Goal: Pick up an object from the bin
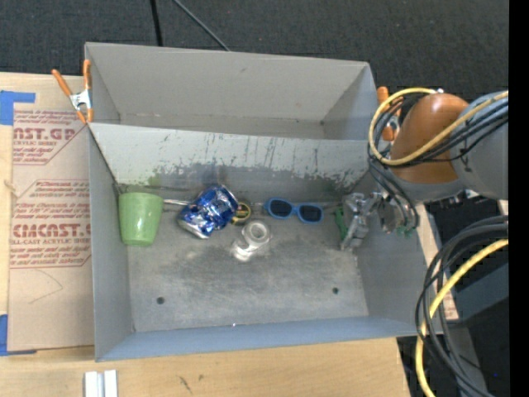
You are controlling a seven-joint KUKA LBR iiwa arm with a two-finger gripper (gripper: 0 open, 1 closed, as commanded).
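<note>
Here the arm is reaching into the grey metal bin (248, 292) from the right, and its tool (357, 223) is hanging low at the right end of the bin floor, close to the right wall. I cannot tell if the tool is open or closed, because its tip is mixing with the dark parts around it, and I am not seeing anything gripped in it. A small green thing (339, 220) is lying just beside the tool, on its left side; it is too small to tell what kind of thing it is.

The blue sunglasses (295, 212) are lying near this green thing, further to the left, along the foot of the back wall. A crumpled blue and white wrapper (208, 211) is lying left of the sunglasses, and a small clear and white roll-like thing (252, 240) is lying just in front of it, between the wrapper and the sunglasses. A light green cup (139, 216) is lying at the left wall, well apart from the tool. Above the tool, the orange cover (426, 139) of the wrist and the yellow cables (388, 114) are showing beyond the right rim.
</note>
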